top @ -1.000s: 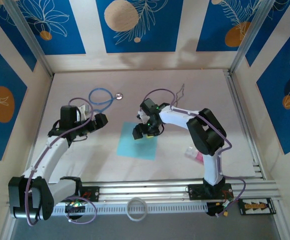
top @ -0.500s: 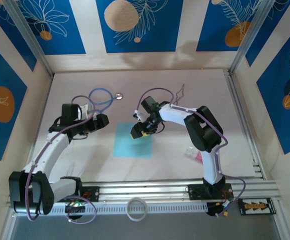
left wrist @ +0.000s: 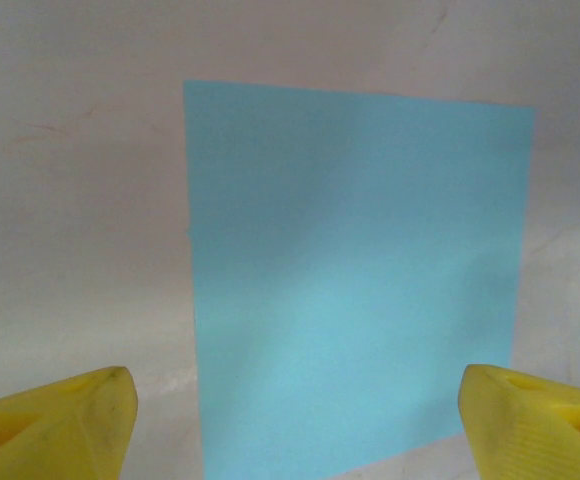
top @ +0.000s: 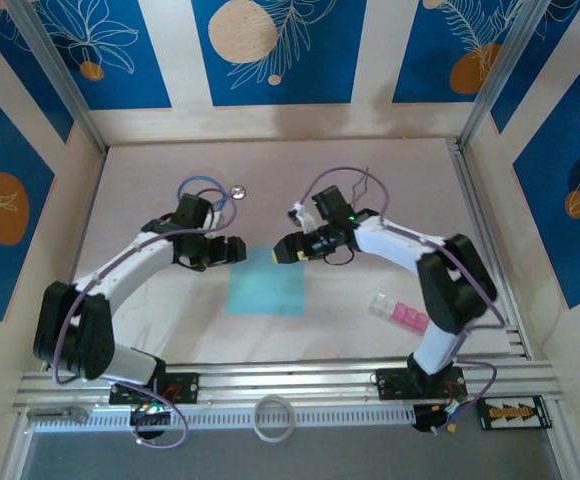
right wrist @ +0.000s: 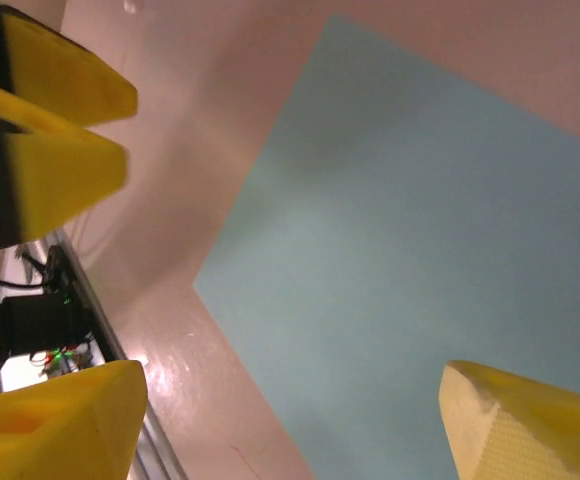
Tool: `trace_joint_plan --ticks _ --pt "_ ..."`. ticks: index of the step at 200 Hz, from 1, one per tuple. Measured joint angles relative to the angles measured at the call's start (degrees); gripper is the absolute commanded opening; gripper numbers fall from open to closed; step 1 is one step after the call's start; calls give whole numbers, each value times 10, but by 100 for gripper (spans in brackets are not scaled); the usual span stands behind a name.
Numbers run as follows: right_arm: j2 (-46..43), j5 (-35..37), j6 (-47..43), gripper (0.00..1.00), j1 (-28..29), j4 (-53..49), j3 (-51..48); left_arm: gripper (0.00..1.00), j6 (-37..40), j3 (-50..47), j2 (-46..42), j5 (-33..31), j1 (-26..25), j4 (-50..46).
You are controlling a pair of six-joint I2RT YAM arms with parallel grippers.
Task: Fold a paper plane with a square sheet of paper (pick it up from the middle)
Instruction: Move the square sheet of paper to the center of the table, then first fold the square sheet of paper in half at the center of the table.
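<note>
Left pincer (top: pixel 238 250), closer now, beside flat sheet (top: pixel 267 285)

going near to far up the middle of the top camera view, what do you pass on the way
white ring → square sheet of paper → stethoscope

I am in a small robot lab booth. My left arm (top: pixel 120 273) and right arm (top: pixel 402 240) are bolted to a metal rail (top: pixel 300 381) at the edge of a pale table (top: pixel 400 180). Walls (top: pixel 310 60) with blue leaf pictures box it in.
</note>
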Motion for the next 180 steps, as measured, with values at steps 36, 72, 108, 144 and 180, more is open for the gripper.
trace_joint_plan --ticks 36,72,108,144,180 --pt "-117 121 87 80 -5 51 -117 81 -27 82 102 -58 -73 -47" --pt "-205 222 158 85 2 68 -198 83 -54 143 186 -87 -115 -77" --pt "-231 189 204 84 -50 122 -274 85 -70 196 238 -106 -137 -103" --pt "-230 170 214 85 -30 137 -286 86 -73 228 276 -116 -151 -123" --pt "-216 192 214 85 2 137 -269 86 -83 244 300 -123 -166 -138"
